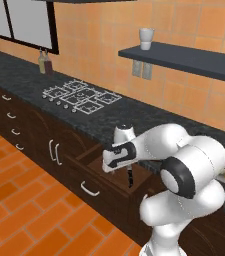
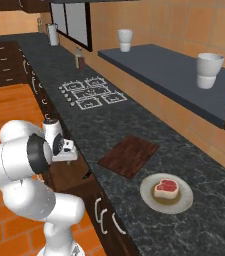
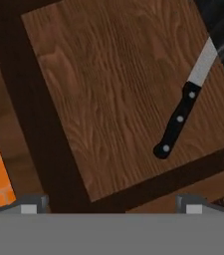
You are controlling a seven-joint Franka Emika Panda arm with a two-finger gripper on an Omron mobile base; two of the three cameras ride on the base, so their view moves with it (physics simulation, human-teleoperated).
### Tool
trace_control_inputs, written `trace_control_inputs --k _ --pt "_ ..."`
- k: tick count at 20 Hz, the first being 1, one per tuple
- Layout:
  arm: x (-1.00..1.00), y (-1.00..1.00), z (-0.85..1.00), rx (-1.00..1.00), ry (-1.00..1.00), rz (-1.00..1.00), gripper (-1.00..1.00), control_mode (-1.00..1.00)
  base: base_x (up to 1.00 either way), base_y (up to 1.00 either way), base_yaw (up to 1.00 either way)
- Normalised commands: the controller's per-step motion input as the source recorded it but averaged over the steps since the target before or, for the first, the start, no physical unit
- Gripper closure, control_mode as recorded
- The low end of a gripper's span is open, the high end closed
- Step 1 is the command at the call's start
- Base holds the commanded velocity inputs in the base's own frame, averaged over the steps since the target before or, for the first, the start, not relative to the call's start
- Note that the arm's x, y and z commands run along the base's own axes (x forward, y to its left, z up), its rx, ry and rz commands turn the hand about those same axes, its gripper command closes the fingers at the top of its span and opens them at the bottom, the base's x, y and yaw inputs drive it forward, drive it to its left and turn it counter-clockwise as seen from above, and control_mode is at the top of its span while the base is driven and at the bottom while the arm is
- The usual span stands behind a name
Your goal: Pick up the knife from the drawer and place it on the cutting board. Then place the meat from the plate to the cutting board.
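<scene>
White and dark, the pincer [image 1: 118, 169] hangs over the pulled-out drawer [image 1: 115, 176], its fingers spread as wide as they go and holding nothing, touching nothing. Below it, in the hand view, the knife [image 3: 183, 115] lies flat on the drawer's wooden floor, toward one side wall, blade tip running under the worktop [image 2: 134, 125] edge. It looks light, stiff and thin, so it will probably sit low and slip if pinched on the blade; the black riveted handle is the better place to take it, across its width near the middle. Farther out on the worktop, the cutting board [image 2: 129, 155] lies bare near the front edge, and just beside it the plate [image 2: 184, 202] carries the meat [image 2: 166, 188].
</scene>
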Motion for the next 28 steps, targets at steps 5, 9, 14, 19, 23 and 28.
trace_control_inputs --k 5,9,14,19,23,28 --pt "0.38 0.03 -0.62 0.0 0.08 -0.06 -1.0 -1.0 0.0 0.0 0.0" --pt "0.28 0.12 -0.58 0.0 0.07 -0.05 -1.0 -1.0 0.0 0.0 0.0" --pt "0.07 0.27 -0.55 0.0 0.06 -0.03 -1.0 -1.0 0.0 0.0 0.0" --pt "-0.05 0.55 -0.53 0.0 0.08 0.0 -1.0 -1.0 0.0 0.0 0.0" --pt "-0.66 0.9 -0.26 0.0 0.02 0.0 -1.0 -1.0 0.0 0.0 0.0" --pt "-0.86 1.0 -0.07 0.0 0.06 0.0 -1.0 -1.0 0.0 0.0 0.0"
